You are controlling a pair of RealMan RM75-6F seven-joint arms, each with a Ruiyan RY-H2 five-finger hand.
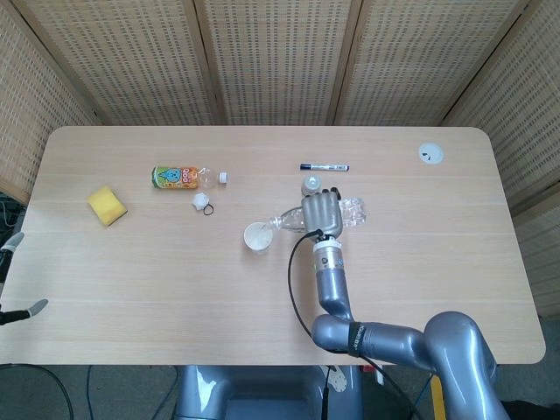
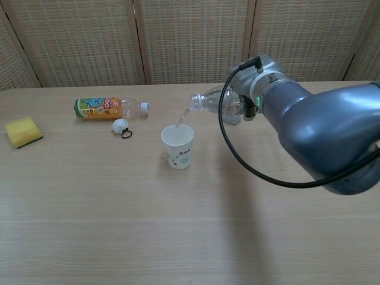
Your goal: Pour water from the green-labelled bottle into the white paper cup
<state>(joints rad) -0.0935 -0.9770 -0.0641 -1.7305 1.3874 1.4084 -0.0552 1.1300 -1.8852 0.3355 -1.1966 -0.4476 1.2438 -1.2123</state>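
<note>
right hand [image 1: 321, 213] wrapped round the green-labelled bottle [image 2: 209, 101] — tipped neck-down to the left, mouth just above the white paper cup [image 2: 178, 146] | water [image 2: 181, 119] streaming into the cup — cup upright mid-table | left hand [image 1: 12, 276] at the table's left edge, fingers apart, holding nothing | orange bottle [image 1: 181, 177] lying on its side, well apart

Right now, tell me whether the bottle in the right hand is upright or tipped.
Tipped. The bottle lies nearly level in the right hand, neck slightly down, a thin stream running from its mouth into the white paper cup.
</note>
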